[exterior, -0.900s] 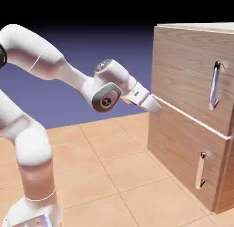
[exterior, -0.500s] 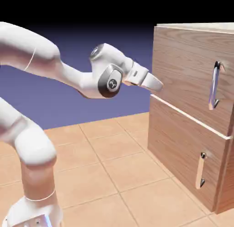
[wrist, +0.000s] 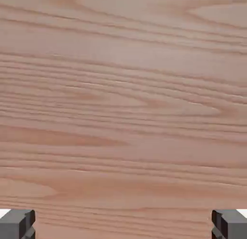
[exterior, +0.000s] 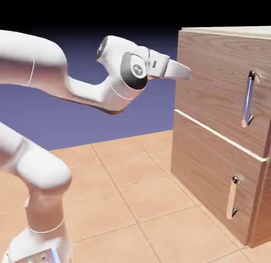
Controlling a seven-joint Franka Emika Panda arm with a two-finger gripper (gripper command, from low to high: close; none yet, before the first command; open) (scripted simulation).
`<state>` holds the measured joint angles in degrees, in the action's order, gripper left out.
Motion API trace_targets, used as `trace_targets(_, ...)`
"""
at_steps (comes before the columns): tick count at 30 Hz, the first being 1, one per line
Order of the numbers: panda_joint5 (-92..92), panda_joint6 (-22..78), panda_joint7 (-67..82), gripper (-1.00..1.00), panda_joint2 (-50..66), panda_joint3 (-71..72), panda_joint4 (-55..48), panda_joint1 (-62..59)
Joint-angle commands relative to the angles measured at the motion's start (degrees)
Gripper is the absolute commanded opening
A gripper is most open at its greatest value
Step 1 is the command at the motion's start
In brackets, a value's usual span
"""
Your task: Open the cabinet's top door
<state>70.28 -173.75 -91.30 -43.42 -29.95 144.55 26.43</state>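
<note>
The light-brown wood-grain cabinet (exterior: 222,129) stands at the exterior view's right. Its top door (exterior: 211,81) is the larger upper panel, closed, with a long vertical silver bar handle (exterior: 247,100) near its right side. My gripper (exterior: 182,72) points at the top door's left part, close to the wood and well left of the handle. In the hand view, wood grain of the top door (wrist: 123,98) fills the picture. The two grey fingertips (wrist: 17,224) sit far apart at the bottom corners with nothing between them, so my gripper (wrist: 123,226) is open.
A shorter lower door (exterior: 211,177) with a small handle (exterior: 232,197) sits below the top door. The cabinet rests on a tan tiled floor (exterior: 122,193). The white arm (exterior: 63,81) arches in from the exterior view's left.
My gripper has risen from the seam between the two doors to the upper part of the top door, and the wrist has rotated. The doors have not moved.
</note>
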Motion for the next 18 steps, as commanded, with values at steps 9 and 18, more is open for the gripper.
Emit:
trace_targets(9, 22.4, 0.1, -15.6, 1.0, -3.4, -9.6, -5.2, 8.2)
trace_targets(18, 44.9, 0.2, -31.2, 1.0, -6.9, -19.1, -10.5, 16.4)
